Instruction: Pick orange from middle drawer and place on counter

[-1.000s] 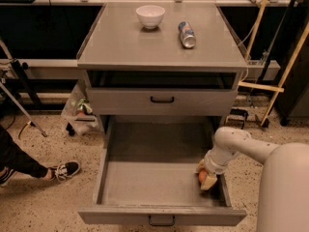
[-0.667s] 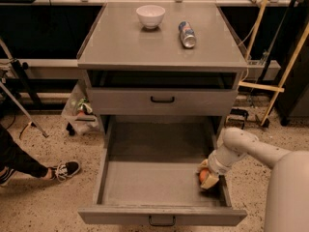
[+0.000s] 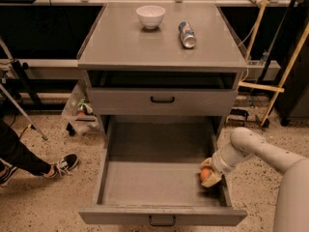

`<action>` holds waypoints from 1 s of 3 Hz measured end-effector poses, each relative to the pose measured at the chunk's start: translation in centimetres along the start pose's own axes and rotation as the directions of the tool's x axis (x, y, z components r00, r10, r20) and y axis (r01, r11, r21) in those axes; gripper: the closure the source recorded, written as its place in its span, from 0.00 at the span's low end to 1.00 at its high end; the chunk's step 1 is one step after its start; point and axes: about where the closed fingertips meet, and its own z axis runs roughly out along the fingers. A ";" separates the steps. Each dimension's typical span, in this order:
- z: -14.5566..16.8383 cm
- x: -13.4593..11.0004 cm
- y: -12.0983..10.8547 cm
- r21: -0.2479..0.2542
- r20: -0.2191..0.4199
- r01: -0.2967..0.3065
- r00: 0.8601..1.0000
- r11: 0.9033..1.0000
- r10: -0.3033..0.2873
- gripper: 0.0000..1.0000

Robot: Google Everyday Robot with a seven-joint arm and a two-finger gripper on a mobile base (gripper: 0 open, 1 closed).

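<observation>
Fruit first: the small, round, bright-orange fruit, the orange, is inside the wide, deep grey middle drawer. It is at about four o'clock on the flat floor, close to the right side wall and near the front wall. Only its left part shows, as a smooth glowing orange curve, and the rest is covered by the claw. Whether it touches the floor or is raised a little, I cannot tell.

The pale two-finger gripper is at this same place. Its fingers are pressed on the orange from both sides, one at twelve o'clock of the fruit and one at six o'clock, so it is pinching it. The thick white robot arm comes to it from four o'clock of the picture and bends over the right wall of the drawer.

The drawer is pulled far out, and the rest of its floor is bare grey. Above it, the shallower grey drawer with the dark handle is pushed in. The broad flat grey counter carries a white round bowl at twelve o'clock. A silver-and-blue drink can lies on its side at about two o'clock, well apart from the bowl.

At eight o'clock of the picture, a black sneaker with white sole stands on the speckled floor.
</observation>
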 end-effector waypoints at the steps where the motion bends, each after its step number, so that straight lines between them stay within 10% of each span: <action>1: 0.0 0.0 0.0 0.000 0.000 0.000 1.000 1.000 0.000 1.00; 2: 0.0 -1.0 1.7 -0.009 0.001 0.034 0.999 0.999 -0.034 1.00; 3: -4.5 -4.6 4.0 0.116 -0.031 0.221 0.975 0.968 -0.219 1.00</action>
